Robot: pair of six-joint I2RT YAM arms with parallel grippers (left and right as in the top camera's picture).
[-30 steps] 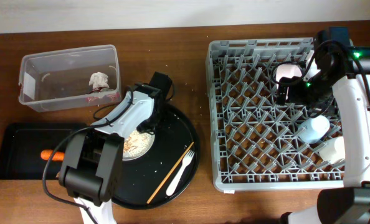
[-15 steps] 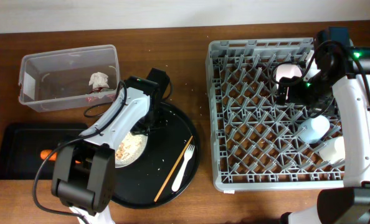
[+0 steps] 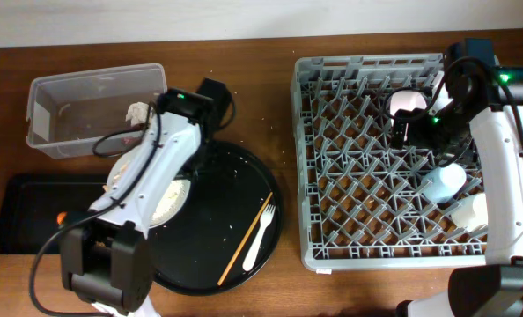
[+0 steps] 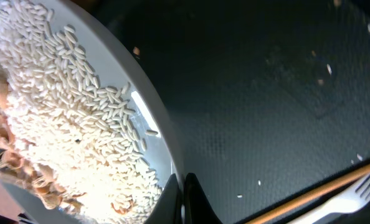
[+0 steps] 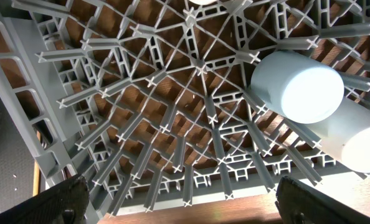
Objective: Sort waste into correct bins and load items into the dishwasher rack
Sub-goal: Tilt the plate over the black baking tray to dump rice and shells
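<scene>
My left gripper [image 4: 184, 188] is shut on the rim of the white plate [image 4: 149, 119], which carries beige food scraps [image 4: 66, 124]. In the overhead view the plate [image 3: 169, 201] hangs tilted over the left edge of the round black tray [image 3: 244, 189], close to the shallow black tray [image 3: 24, 231] that holds the carrot piece [image 3: 61, 217]. The paper wad [image 3: 138, 112] lies in the clear tub [image 3: 68, 141]. My right gripper [image 5: 185, 205] is open and empty above the dishwasher rack [image 3: 305, 158]. The rack holds the white bowl [image 3: 407, 103], light blue cup [image 5: 297, 87] and small white cup [image 5: 353, 143].
The white fork [image 3: 257, 239] and the wooden chopstick [image 3: 246, 238] lie on the right side of the round black tray, and both show in the left wrist view, fork [image 4: 353, 193] and chopstick [image 4: 309, 198]. Small crumbs dot that tray.
My left gripper has lifted the plate off the round tray and carried it left and back, toward the black tray and the tub. The right arm has not moved.
</scene>
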